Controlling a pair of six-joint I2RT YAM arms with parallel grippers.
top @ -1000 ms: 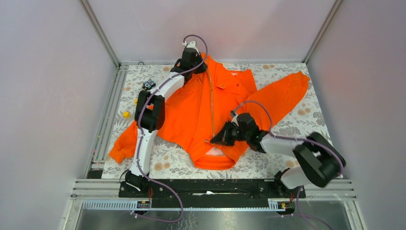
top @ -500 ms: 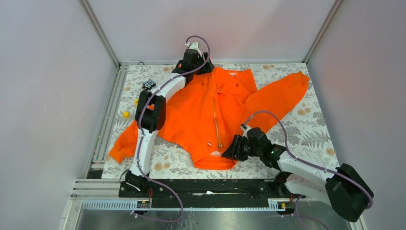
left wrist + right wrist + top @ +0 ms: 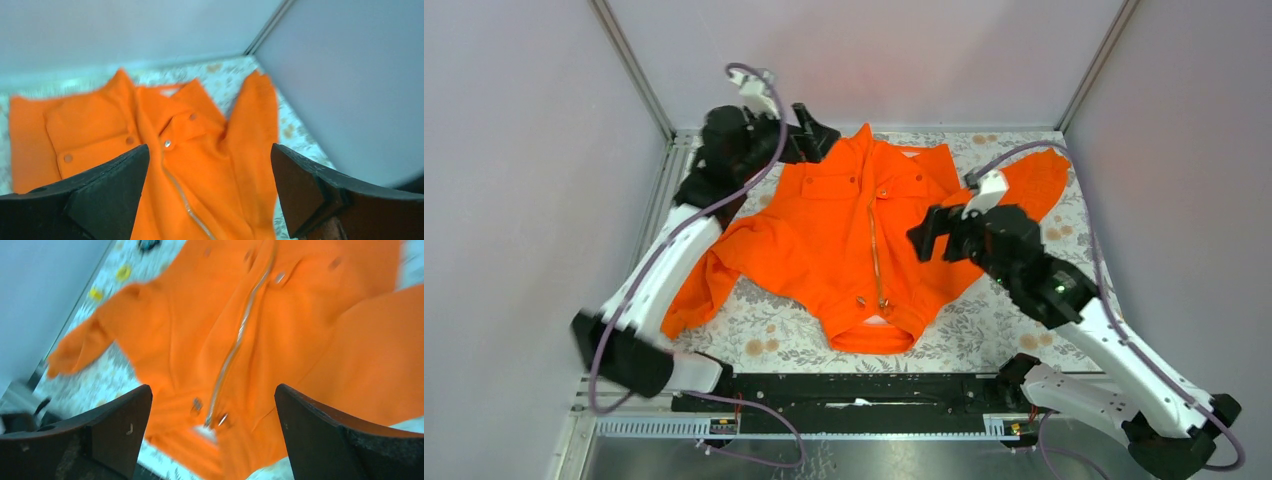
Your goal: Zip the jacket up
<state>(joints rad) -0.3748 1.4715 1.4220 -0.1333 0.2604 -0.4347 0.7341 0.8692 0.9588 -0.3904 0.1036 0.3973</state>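
The orange jacket [image 3: 844, 235] lies spread on the table, collar toward the back wall and hem toward me. Its metal zipper [image 3: 876, 255] runs as one closed line up the front; pale lining shows at the hem. My left gripper [image 3: 817, 134] hangs open in the air by the collar's left side, touching nothing. In the left wrist view the left gripper [image 3: 210, 157] frames the jacket [image 3: 220, 165] and zipper [image 3: 182, 197]. My right gripper [image 3: 929, 236] is open above the jacket's right side. The right gripper [image 3: 212, 390] looks down on the zipper [image 3: 240, 335], empty.
A floral cloth [image 3: 1024, 300] covers the table. Grey walls and metal posts close in on three sides. Small yellow pieces [image 3: 122, 272] and a dark object [image 3: 148, 244] lie beyond the jacket's left sleeve [image 3: 689, 300]. The right sleeve [image 3: 1034, 180] reaches the back right corner.
Both grippers have opened and lifted off the jacket. The left arm swung left away from the collar. The right arm rose from the hem toward the jacket's right side.
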